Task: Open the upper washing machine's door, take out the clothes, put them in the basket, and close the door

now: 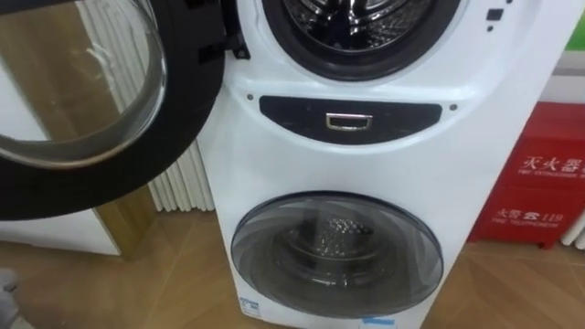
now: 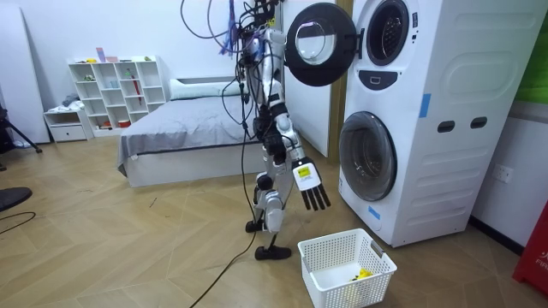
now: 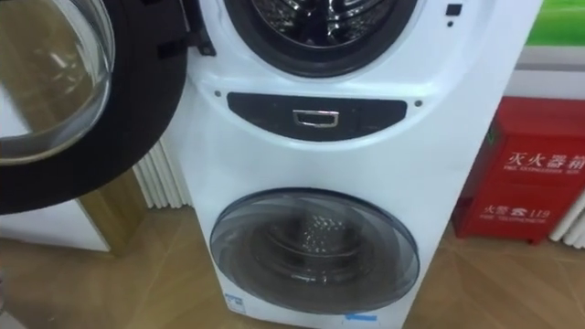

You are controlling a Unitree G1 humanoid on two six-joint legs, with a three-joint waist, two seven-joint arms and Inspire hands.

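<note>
Clothes are hiding where I cannot tell: the top drum [image 1: 352, 18] of the washing machine [image 1: 366, 157] is looking dark and shiny. Its top door [image 1: 87, 91] is hanging wide open. The right hand [image 2: 313, 193] is hanging low, fingers straight, holding nothing. The white basket [image 2: 330, 255] is sitting nearby with one small yellow thing [image 2: 363, 274] inside, so most picking is waiting.

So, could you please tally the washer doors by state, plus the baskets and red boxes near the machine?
Open doors: 1
Shut doors: 1
Baskets: 1
Red boxes: 1
Total: 4
</note>
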